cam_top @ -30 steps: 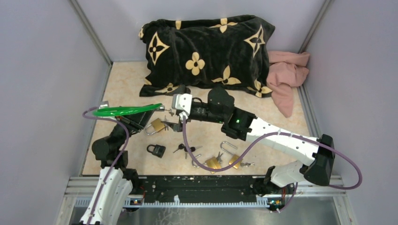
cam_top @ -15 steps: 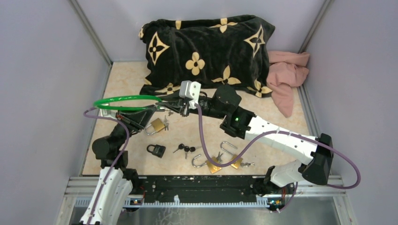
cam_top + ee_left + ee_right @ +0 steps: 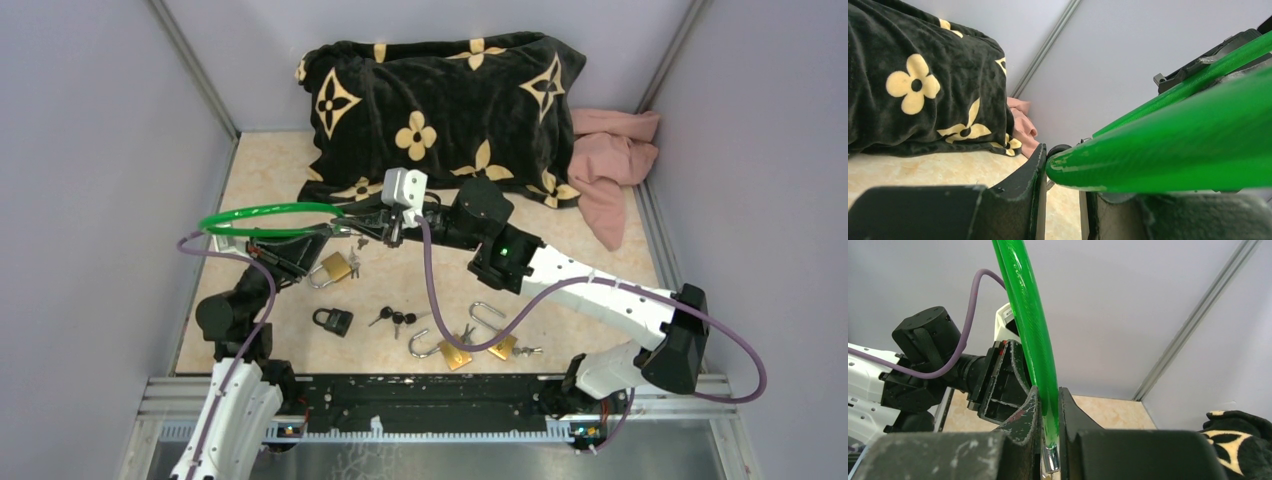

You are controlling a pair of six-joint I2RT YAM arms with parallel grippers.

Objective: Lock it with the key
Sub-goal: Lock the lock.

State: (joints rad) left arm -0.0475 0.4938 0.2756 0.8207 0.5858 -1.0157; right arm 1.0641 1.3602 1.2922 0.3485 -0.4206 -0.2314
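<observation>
A green cable lock [image 3: 268, 211] hangs as a loop above the table's left side. My left gripper [image 3: 308, 243] holds its silver body end; in the left wrist view the green cable [image 3: 1168, 145] lies across my left gripper [image 3: 1064, 172]. My right gripper [image 3: 352, 222] is shut on the cable's free end. In the right wrist view the cable [image 3: 1034, 325] runs down between the fingers of my right gripper [image 3: 1049, 390], and its silver metal tip [image 3: 1050, 460] sticks out below. Small keys [image 3: 361, 241] dangle near the two grippers. Whether they sit in the lock I cannot tell.
Black-headed keys [image 3: 395, 318] lie mid-table beside a black padlock [image 3: 333, 320]. A brass padlock [image 3: 335, 268] sits under the loop. Two open brass padlocks [image 3: 455, 350] [image 3: 500, 345] with keys lie near the front. A black flowered pillow [image 3: 440, 100] and pink cloth [image 3: 610, 160] fill the back.
My right gripper rose from above the table, moved back to the cable's free end and shut on it. The green loop lifted and rounded out. The left arm stayed put.
</observation>
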